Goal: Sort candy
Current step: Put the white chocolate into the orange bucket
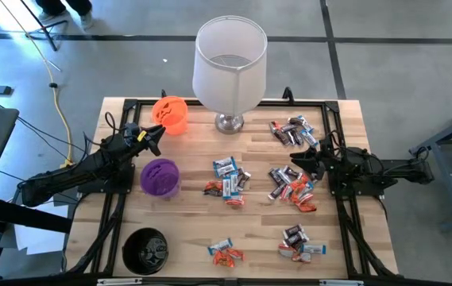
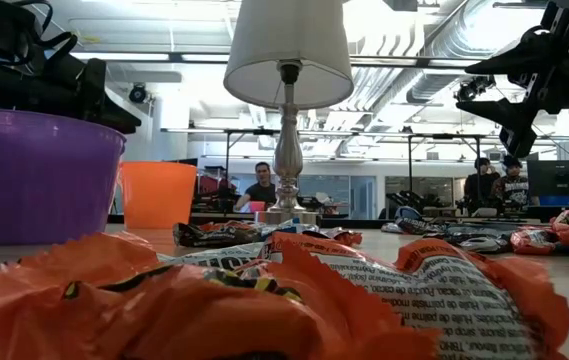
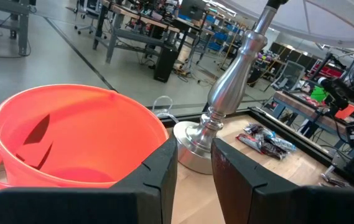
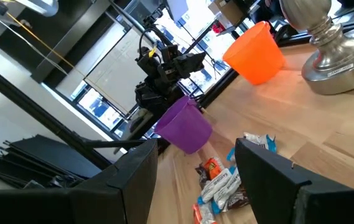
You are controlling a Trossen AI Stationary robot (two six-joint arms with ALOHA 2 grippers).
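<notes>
The candy lies in several small heaps on the wooden table: one at the middle (image 1: 227, 181), one near the far right (image 1: 291, 131), one on the right (image 1: 291, 187), and two by the near edge (image 1: 226, 253) (image 1: 299, 242). The wrappers are orange-red, dark brown and silver-blue. My left gripper (image 1: 156, 136) (image 3: 194, 146) hovers open with a narrow gap beside the orange cup (image 1: 170, 114) (image 3: 71, 137); nothing is between its fingers. My right gripper (image 1: 303, 157) (image 4: 195, 149) is half open and empty, raised between the far-right and right heaps. One orange wrapper (image 2: 264, 300) fills the low view's foreground.
A white-shaded lamp (image 1: 229, 67) stands on its silver base (image 1: 229, 122) at the far middle. A purple cup (image 1: 160, 176) sits left of centre, and a black cup (image 1: 146, 250) is at the near left. People sit in the room behind (image 2: 261, 185).
</notes>
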